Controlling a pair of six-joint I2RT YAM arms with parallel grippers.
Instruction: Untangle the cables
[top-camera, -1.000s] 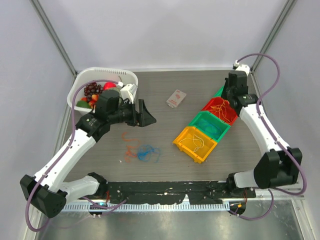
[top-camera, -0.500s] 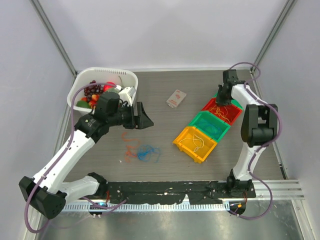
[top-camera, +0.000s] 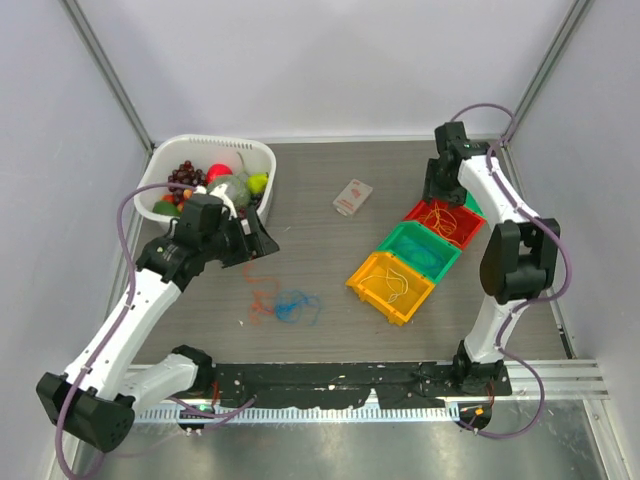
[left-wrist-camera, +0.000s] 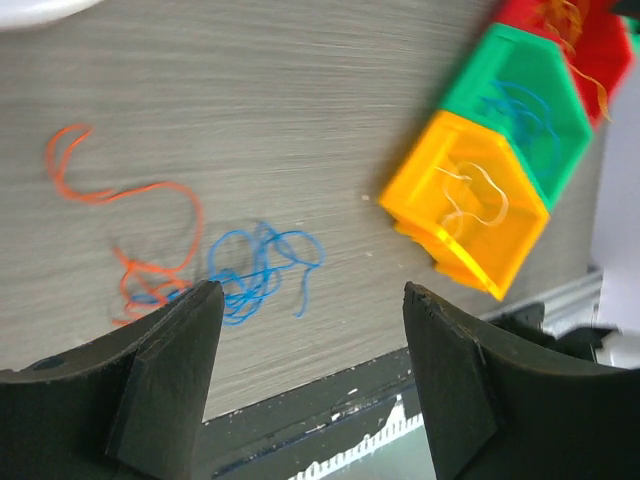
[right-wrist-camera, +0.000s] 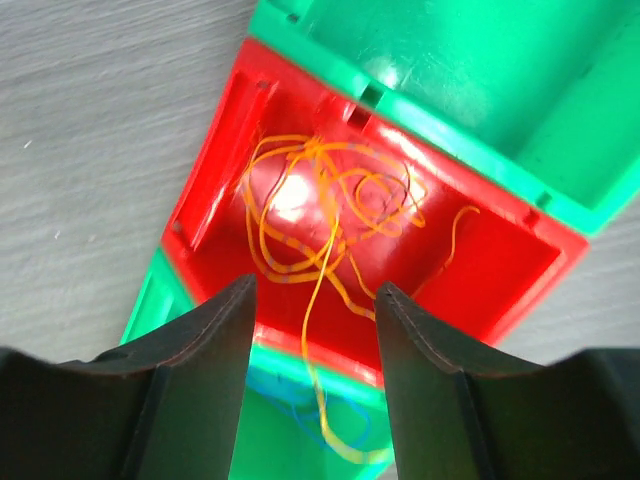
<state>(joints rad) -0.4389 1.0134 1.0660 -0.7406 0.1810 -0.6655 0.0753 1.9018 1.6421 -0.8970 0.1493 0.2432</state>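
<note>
Loose blue cables (left-wrist-camera: 255, 270) lay in a knot on the wooden table (left-wrist-camera: 300, 90), meshed at one side with a red-orange cable (left-wrist-camera: 150, 187) that looped away across the boards. In the left wrist view this tangle sat just past the tip of the left-hand finger, below the left gripper (left-wrist-camera: 310, 295). That gripper's fingers were spread wide with nothing between them.

Beyond the other finger stood a yellow bin (left-wrist-camera: 470, 265) with a white cable (left-wrist-camera: 470, 195) inside. Touching it on the far side was a green bin (left-wrist-camera: 480, 60) with more blue cables (left-wrist-camera: 515, 105).

Orange-yellow cables (right-wrist-camera: 330, 200) were heaped in a red bin (right-wrist-camera: 520, 270), directly ahead of the gap between the fingers of the right gripper (right-wrist-camera: 315, 290). Those fingers stood apart, pinching nothing. One strand ran over the bin's near wall and down between the two fingers towards the green bin. A second green bin (right-wrist-camera: 450, 70) touched the red one on the side away from the fingers.

From above, a white basket (top-camera: 265, 160) of fruit sat just behind the left gripper, and a small white card (top-camera: 352, 197) lay between the two arms.
</note>
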